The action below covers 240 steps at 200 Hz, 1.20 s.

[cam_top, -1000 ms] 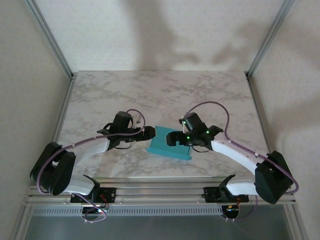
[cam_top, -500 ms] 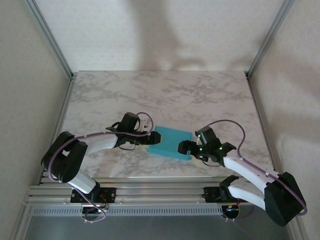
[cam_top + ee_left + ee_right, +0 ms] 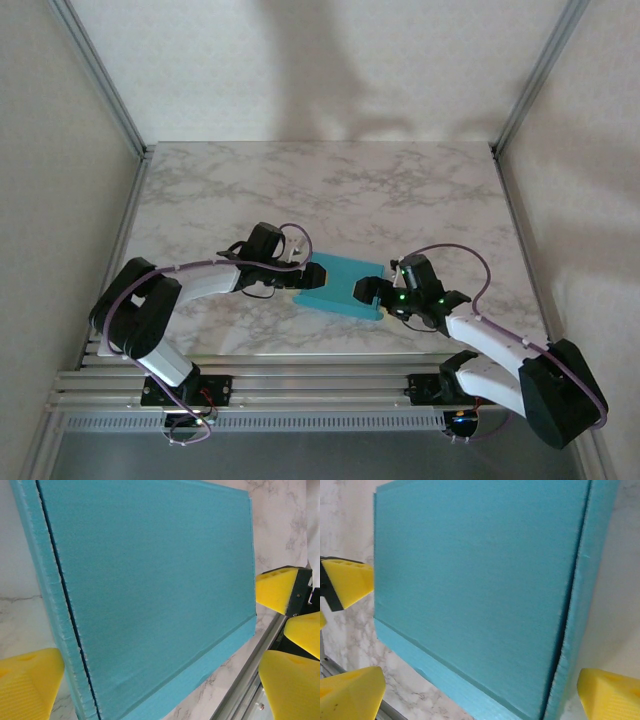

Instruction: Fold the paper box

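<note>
Left hand [image 3: 303, 275] stands wide open, gripping nothing, at the 9 o'clock end of the paper box [image 3: 343, 285]. Right hand [image 3: 368, 291], equally spread and empty, is at its 3 o'clock end. The box lies turquoise face up, toward 6 o'clock from the middle of the desk [image 3: 330, 190]. Side walls look raised, so the folding seems well along, with the front flap still sticking out.

I see the paper box [image 3: 343, 283] near the worktop's [image 3: 320, 185] front edge. It lies between the left gripper [image 3: 301, 272] and the right gripper [image 3: 366, 292].
</note>
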Each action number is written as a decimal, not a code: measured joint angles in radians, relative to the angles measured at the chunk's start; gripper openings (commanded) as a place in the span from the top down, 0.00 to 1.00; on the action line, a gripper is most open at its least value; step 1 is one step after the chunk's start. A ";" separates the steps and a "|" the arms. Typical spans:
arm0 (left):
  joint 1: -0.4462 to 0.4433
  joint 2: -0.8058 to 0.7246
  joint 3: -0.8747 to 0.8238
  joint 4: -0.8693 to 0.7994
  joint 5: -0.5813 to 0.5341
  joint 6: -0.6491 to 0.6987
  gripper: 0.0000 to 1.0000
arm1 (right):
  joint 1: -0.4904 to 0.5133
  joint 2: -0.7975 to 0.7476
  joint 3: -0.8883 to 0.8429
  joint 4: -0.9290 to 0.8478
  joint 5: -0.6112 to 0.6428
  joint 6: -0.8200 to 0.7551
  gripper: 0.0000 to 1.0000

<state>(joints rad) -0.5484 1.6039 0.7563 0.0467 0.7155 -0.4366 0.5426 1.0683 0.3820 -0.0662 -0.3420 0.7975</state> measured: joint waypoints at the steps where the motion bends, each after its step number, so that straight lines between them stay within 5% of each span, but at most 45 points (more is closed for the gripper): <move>1: 0.000 0.000 0.000 0.000 0.000 0.000 0.01 | 0.000 0.001 0.000 0.001 0.000 0.000 0.01; 115: 0.000 -0.001 0.001 0.002 0.019 -0.002 0.01 | -0.006 0.017 -0.003 0.035 -0.002 -0.005 0.02; 240: 0.009 -0.115 0.056 -0.037 0.048 -0.077 0.01 | -0.122 -0.050 0.204 -0.227 -0.054 -0.078 0.01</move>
<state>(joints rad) -0.5396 1.4887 0.8124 0.0101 0.7639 -0.5140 0.4210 1.0183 0.5858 -0.2935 -0.3962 0.7197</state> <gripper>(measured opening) 0.993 0.990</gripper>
